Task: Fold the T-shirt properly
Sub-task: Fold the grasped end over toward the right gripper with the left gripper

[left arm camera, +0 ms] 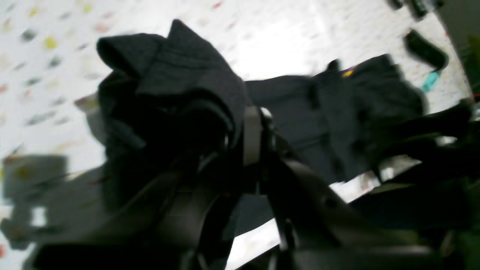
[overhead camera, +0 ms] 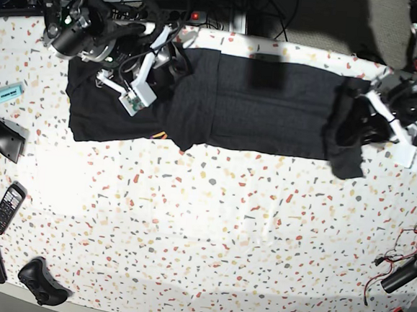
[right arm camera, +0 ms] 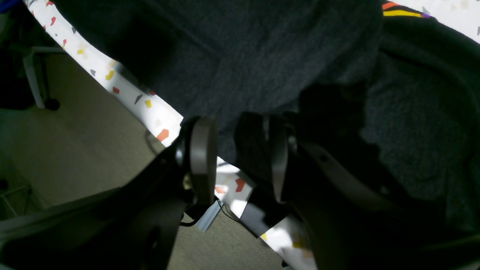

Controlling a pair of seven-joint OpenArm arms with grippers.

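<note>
Cloth of the large plain black short-sleeved T-shirt [overhead camera: 263, 102] lies stretched in a long band across the far part of the white table with its coloured speckle pattern [overhead camera: 209, 235]. A small streak of orange and yellow print [right arm camera: 401, 11] shows at one fold of the T-shirt. At the T-shirt's right end in the base view, the left gripper [left arm camera: 240, 135] is clamped on a bunched handful of the cloth, which stands up in a crumpled peak above the table. At the T-shirt's opposite end, by the table's far edge, the right gripper [right arm camera: 240, 157] has its fingers [right arm camera: 202, 157] parted, with a dark fold of the cloth between them; whether they pinch it cannot be told. Beside that end of the T-shirt lies a turquoise marker [overhead camera: 5, 94], with a black remote handset [overhead camera: 6, 207] nearer the table's front.
</note>
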